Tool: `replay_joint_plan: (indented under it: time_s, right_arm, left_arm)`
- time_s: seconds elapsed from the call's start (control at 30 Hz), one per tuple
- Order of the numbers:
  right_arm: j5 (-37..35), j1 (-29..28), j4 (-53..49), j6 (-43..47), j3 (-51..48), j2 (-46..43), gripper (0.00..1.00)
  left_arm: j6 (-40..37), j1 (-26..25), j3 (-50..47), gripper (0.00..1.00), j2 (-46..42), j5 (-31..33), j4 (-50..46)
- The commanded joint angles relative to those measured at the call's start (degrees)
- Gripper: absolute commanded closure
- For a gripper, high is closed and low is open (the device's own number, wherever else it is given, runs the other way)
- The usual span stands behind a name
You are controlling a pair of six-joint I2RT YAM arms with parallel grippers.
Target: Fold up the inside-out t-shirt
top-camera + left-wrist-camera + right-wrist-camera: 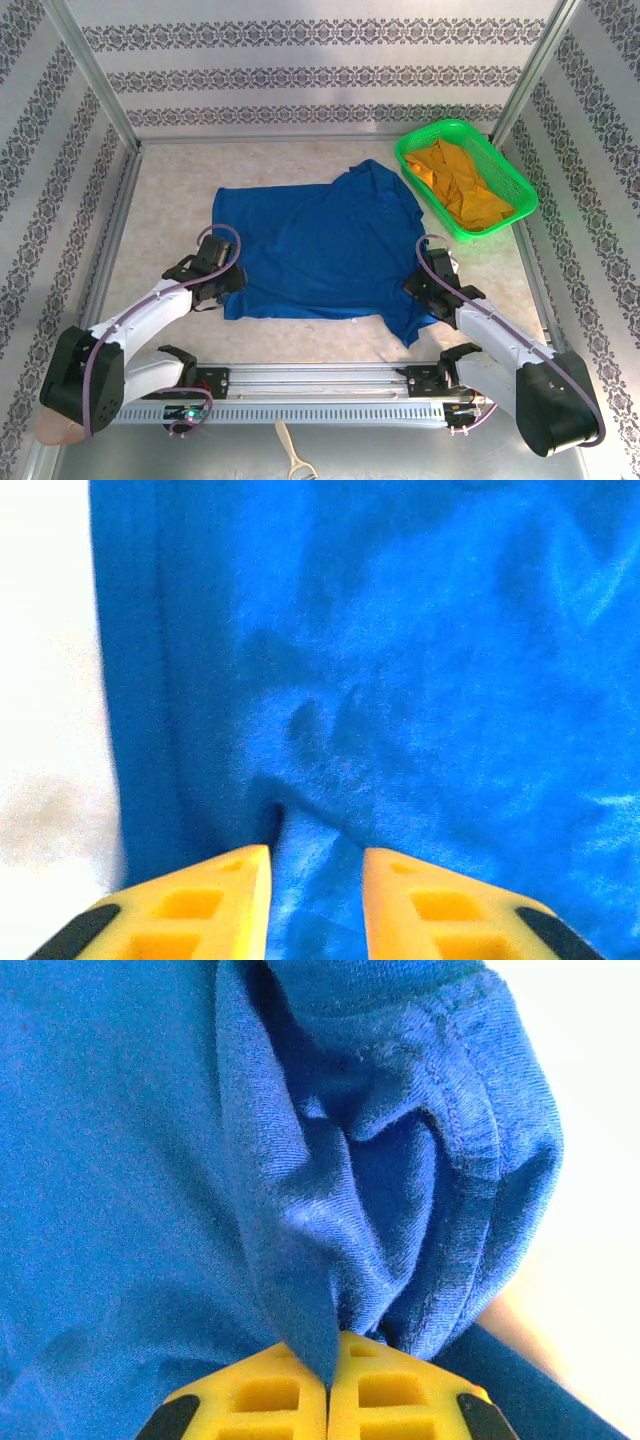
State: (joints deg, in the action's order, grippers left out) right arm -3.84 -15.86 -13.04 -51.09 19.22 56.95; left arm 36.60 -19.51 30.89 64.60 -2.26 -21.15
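The royal-blue t-shirt (320, 240) lies spread across the middle of the table, one sleeve reaching toward the far right and another bunched at the near right. My left gripper (225, 278) sits on the shirt's near left edge. In the left wrist view this gripper (315, 855) is open, its yellow fingers (235, 885) pressed onto the cloth with a raised ridge of fabric between them. My right gripper (425, 285) is at the near right sleeve. In the right wrist view it (330, 1345) is shut on a fold of the t-shirt (300, 1210), next to a stitched hem.
A green basket (520, 205) holding an orange-yellow garment (462, 180) stands at the far right, close to the shirt's far sleeve. Patterned walls and metal posts enclose the table. A pale brush-like tool (295, 455) lies in front of the arms' base rail.
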Motion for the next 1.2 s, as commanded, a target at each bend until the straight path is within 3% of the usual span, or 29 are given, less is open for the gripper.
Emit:
replay_joint_plan:
  time_s: [0.0,0.4,0.57,0.83,1.17]
  right_arm:
    - [-0.54,0.26,-0.30,-0.15,-0.51,-0.24,1.00]
    - [-0.90,0.25,-0.85,-0.13,-0.43,-1.14,1.00]
    - [-1.09,0.24,-0.94,-0.11,-0.50,-1.36,1.00]
    - [-1.12,0.30,-0.87,-0.26,-0.33,-1.35,1.00]
    - [-1.42,0.28,-0.85,-0.26,-0.24,-1.49,1.00]
  left_arm:
    - [0.02,-0.71,1.03,0.65,-0.89,1.30,-2.85]
    - [-1.42,-0.75,0.86,0.63,5.77,2.06,-1.84]
    - [-1.38,-0.72,0.49,0.63,5.61,1.92,-1.53]
    - [-0.34,-0.71,-0.54,0.73,3.98,0.18,-1.22]
    - [-0.64,-0.80,-1.58,0.70,1.89,1.80,-4.24]
